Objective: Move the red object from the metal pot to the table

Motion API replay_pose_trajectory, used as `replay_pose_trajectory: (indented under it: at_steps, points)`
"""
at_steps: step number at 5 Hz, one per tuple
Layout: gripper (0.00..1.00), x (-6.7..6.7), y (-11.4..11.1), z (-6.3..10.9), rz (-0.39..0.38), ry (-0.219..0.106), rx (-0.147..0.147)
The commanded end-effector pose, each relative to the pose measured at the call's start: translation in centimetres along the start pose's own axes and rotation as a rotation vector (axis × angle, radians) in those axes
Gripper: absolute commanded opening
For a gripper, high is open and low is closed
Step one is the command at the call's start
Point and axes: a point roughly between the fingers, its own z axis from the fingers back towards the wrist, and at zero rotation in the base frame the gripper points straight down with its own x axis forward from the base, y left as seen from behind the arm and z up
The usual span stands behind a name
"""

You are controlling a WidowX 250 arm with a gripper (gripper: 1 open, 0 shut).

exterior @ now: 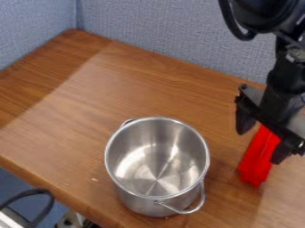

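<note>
The red object [255, 166] stands nearly upright on the table [95, 80], to the right of the metal pot [152, 201]. Its lower end rests on the wood near the right edge of the view. My gripper [267, 134] hangs right over it. The black fingers [244, 113] straddle the block's top end and hide it. The jaws look open, since the block has shifted between them. The pot stands upright near the front edge with nothing inside, its wire handle hanging at the front.
A blue-grey partition wall [155, 22] runs behind the table. The table's front edge lies just to the lower left of the pot. Bare wood stretches to the left and behind the pot.
</note>
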Motion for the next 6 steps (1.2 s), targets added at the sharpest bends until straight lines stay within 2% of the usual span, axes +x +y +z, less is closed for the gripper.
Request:
replay_pose_trajectory:
  at_steps: [1,3,4,5,6]
  points:
    - [1.00,0.4,1.1,2.9,0.039,-0.066,0.002]
    - [1.00,-0.7,3.0,6.1,0.104,-0.100,0.007]
    - [1.00,-2.1,4.8,7.4,0.154,-0.106,0.018]
    - [1.00,-1.8,4.6,7.3,0.152,-0.105,0.011]
    - [1.00,-1.5,4.0,6.9,0.147,-0.088,-0.012]
